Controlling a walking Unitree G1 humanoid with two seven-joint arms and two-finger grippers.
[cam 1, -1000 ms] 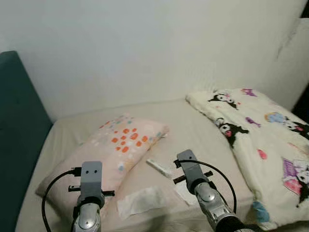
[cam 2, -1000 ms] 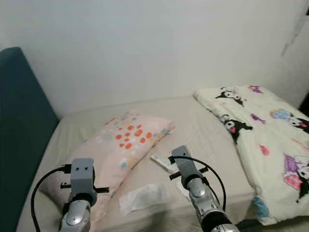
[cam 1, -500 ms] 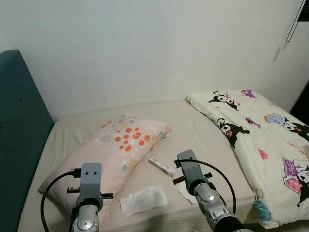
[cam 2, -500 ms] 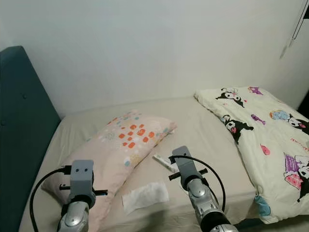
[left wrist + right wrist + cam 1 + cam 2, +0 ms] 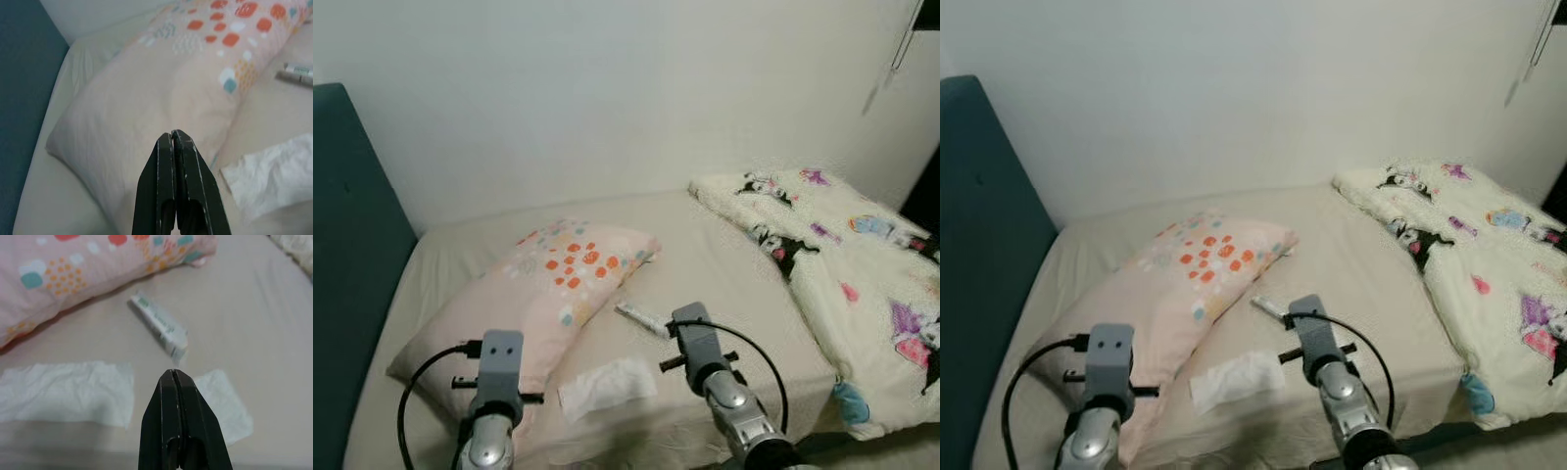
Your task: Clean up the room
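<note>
A small white tube (image 5: pixel 641 318) lies on the beige bed sheet (image 5: pixel 715 264), just off the corner of a pink pillow (image 5: pixel 548 284) with orange dots. A white tissue (image 5: pixel 607 384) lies flat near the bed's front edge, and a second, smaller tissue (image 5: pixel 220 404) lies beside it. My left gripper (image 5: pixel 172 134) is shut and empty, held above the pillow's near end. My right gripper (image 5: pixel 173 373) is shut and empty too, hovering over the sheet between the tube (image 5: pixel 159 325) and the smaller tissue. Both wrists (image 5: pixel 499 362) (image 5: pixel 690 338) are raised at the bottom of the eye views.
A cream blanket (image 5: pixel 842 264) with cartoon figures covers the bed's right side and hangs over its front edge. A teal headboard (image 5: pixel 352 245) stands on the left. A white wall (image 5: pixel 607 98) runs behind the bed, and a dark opening (image 5: pixel 925 196) sits at the far right.
The whole picture has shifted and tilted a little, so the camera has moved. Both grippers have sunk and shifted a little, and the tube, tissues and pillow lie as before.
</note>
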